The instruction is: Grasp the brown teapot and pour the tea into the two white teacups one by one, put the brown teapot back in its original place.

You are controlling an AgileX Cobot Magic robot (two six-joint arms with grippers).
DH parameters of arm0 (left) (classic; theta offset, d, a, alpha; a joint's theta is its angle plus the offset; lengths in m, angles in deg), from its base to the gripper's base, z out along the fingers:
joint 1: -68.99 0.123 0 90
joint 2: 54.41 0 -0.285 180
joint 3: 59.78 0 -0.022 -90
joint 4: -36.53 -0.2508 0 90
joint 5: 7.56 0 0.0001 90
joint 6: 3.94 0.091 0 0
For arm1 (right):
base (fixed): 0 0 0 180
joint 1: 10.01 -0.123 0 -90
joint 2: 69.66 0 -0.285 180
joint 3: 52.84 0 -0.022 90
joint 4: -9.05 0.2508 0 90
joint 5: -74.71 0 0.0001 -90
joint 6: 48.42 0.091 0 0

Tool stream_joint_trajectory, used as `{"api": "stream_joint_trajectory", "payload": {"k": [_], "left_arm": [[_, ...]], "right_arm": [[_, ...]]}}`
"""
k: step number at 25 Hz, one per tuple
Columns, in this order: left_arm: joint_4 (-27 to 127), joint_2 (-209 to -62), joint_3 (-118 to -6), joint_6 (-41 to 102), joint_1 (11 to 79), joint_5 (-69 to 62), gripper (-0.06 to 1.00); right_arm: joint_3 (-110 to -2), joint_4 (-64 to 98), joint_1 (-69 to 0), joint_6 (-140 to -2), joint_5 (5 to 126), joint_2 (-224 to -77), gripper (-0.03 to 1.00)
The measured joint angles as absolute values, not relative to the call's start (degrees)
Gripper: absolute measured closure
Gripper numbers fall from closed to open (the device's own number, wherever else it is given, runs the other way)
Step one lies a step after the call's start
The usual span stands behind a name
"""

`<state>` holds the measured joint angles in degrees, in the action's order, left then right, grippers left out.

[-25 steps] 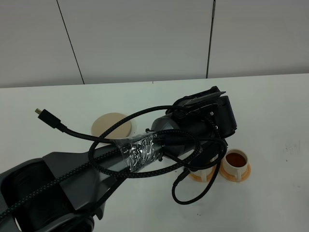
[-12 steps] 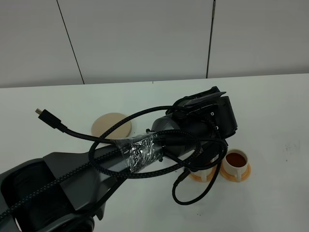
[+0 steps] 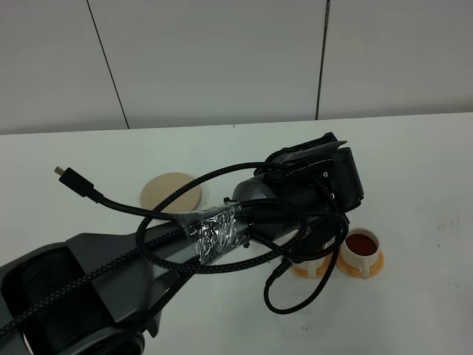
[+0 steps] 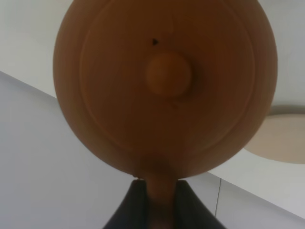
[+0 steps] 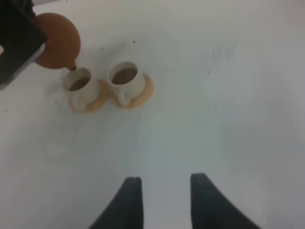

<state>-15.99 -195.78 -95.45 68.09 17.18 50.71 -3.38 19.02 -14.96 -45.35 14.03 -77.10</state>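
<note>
Left wrist view is filled by the brown teapot (image 4: pixel 164 86), lid on and knob (image 4: pixel 167 75) facing the camera. The left end effector (image 4: pixel 159 207) is clamped tight on the loop handle (image 4: pixel 159 185), with a dark finger (image 4: pixel 125 212) on each side of it.

From the right wrist view, the pot hangs above the white tabletop (image 5: pixel 224 119), tipped so that its spout (image 5: pixel 72 67) points down at the rim of the left teacup (image 5: pixel 78 85). The right teacup (image 5: pixel 126 78) stands just beside it. Both cups hold brown tea, and each sits on one of the orange saucers (image 5: pixel 143 93). The right end effector (image 5: pixel 164 200) hovers well apart from the cups, its fingers spread with nothing between them.

From the exterior high view, the left arm (image 3: pixel 111 259), wrapped in cables (image 3: pixel 295 296), reaches to the middle of the tabletop, a little right of centre, and hides the teapot and most of the left teacup. The coaster (image 3: pixel 164 191) lies to the left, well apart from the cups.
</note>
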Motion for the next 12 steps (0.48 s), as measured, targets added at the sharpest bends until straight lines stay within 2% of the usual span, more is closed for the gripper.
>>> {"api": "stream_joint_trajectory", "payload": {"k": [12], "left_arm": [[-15.99, -195.78, -95.45, 68.09, 17.18, 50.71, 0.78]], "right_arm": [[-3.38, 19.02, -14.96, -45.35, 14.03, -77.10, 0.73]]}}
